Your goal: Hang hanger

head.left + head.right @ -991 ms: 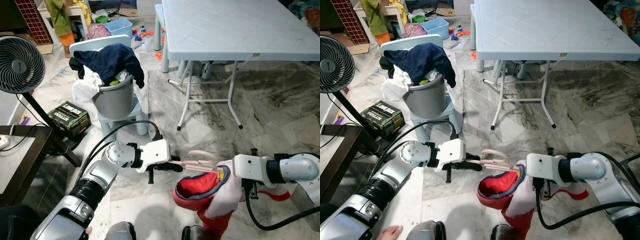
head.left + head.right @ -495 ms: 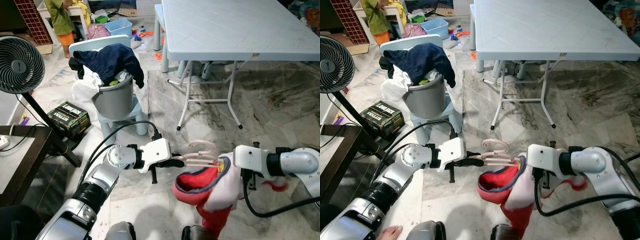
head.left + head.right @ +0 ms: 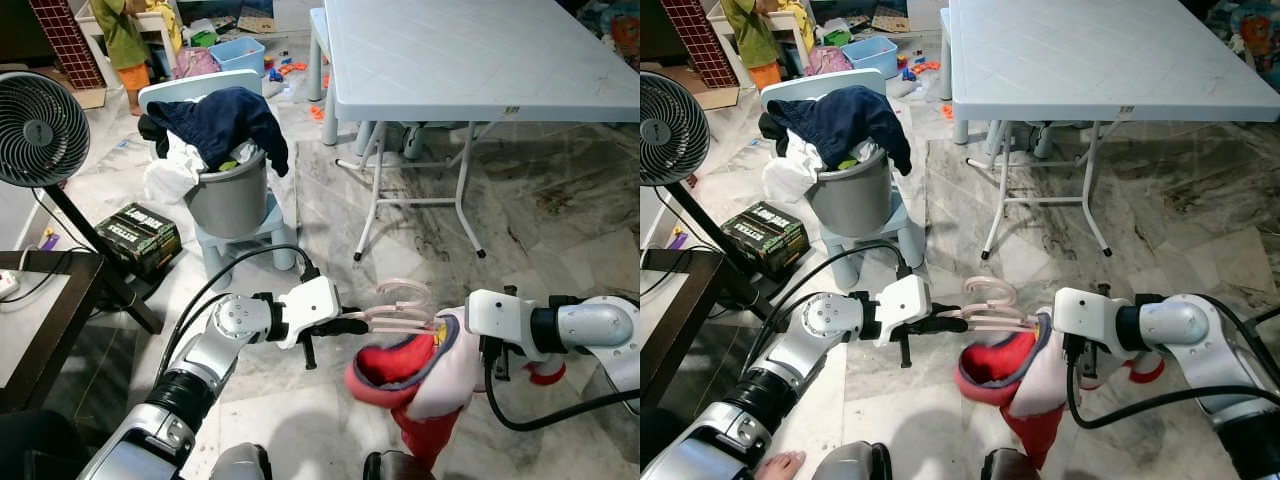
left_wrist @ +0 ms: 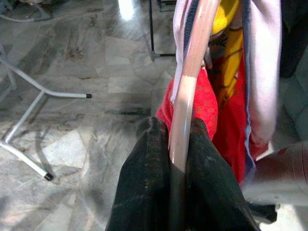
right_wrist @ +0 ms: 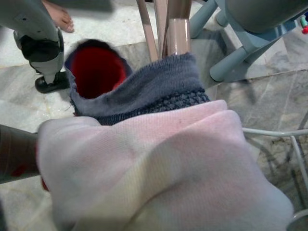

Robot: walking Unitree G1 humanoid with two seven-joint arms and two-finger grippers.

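I'm looking down over a marble floor with the pale blue folding table ahead, a standing fan off to my left, and the grey laundry bucket heaped with dark clothes on its little stool. Nothing out there has budged in the last second; all the action is low, right in front of me.

My left gripper is clamped on the pink hanger, and the left wrist view confirms it: both black fingers pinch the pale pink bar, which runs straight on into the neck of the red and white shirt. My right gripper sits at the right side of that shirt, buried under the cloth, so I can't tell how its fingers stand. The right wrist view gives me white fabric, the grey ribbed collar and the hanger arms going in.

What's changed: over the last second the hook has swung from lying nearly flat to arcing upward, and the shirt has bunched in closer around the hanger, its red hem tucked nearer the right arm. I read that as the hanger turning, about as deep in the collar as before. The garment is not squared on the shoulders yet, and I see no rail to hang it on.
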